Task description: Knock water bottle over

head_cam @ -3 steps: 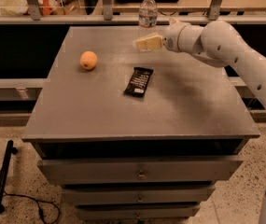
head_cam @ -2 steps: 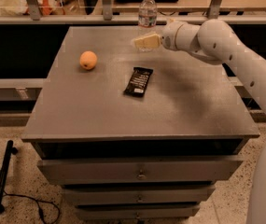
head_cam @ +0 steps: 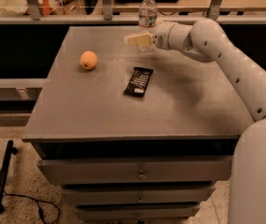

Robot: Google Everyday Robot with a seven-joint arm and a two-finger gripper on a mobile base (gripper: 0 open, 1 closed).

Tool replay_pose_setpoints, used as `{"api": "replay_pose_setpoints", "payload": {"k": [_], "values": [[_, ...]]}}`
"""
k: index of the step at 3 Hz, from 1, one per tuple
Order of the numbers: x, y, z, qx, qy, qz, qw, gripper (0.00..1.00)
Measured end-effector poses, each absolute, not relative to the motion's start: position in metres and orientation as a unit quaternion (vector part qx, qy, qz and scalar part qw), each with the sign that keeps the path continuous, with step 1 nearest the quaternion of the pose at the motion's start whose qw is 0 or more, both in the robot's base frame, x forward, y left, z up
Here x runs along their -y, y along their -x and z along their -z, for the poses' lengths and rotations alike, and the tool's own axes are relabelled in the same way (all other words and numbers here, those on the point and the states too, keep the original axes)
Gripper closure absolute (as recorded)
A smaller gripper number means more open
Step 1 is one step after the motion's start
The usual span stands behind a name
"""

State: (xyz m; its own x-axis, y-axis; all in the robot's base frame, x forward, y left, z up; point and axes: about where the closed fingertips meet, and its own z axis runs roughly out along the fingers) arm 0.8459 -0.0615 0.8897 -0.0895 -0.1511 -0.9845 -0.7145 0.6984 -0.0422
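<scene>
I have the gripper (head_cam: 131,39) out over the far part of the grey table (head_cam: 90,111), at the end of the white arm (head_cam: 216,45) that reaches in from my right. Its pale tip points toward the left. From this view I cannot tell whether the gripper is spread or pressed together, and I see nothing held in it.

The water bottle (head_cam: 147,10) stands upright just behind the gripper and a touch to its right, near the table's far edge. Its white cap and shoulders rise clear above the gripper, while the middle of the bottle is hidden behind the gripper and its base shows below. The two overlap in my view, and I cannot tell whether they are touching or whether a gap lies between them.

An orange fruit (head_cam: 88,59) sits to the left of the gripper and somewhat nearer to me, well apart from it. A flat black packet (head_cam: 138,81) lies on the table nearer to me than the gripper, almost straight in front of it, with its long side running away from me at a slight tilt. Both are clear of the bottle.

Below the tabletop I can see drawer fronts (head_cam: 137,169), and far to the lower left of the gripper a black stand (head_cam: 2,181) with a cable rests on the speckled floor
</scene>
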Motion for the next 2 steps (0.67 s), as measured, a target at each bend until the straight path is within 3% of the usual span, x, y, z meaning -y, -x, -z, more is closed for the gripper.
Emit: {"api": "replay_pose_setpoints", "payload": {"k": [2], "values": [[0.0547,-0.8459,-0.9017,-0.677,0.298,-0.275,0.615,0.63]]}}
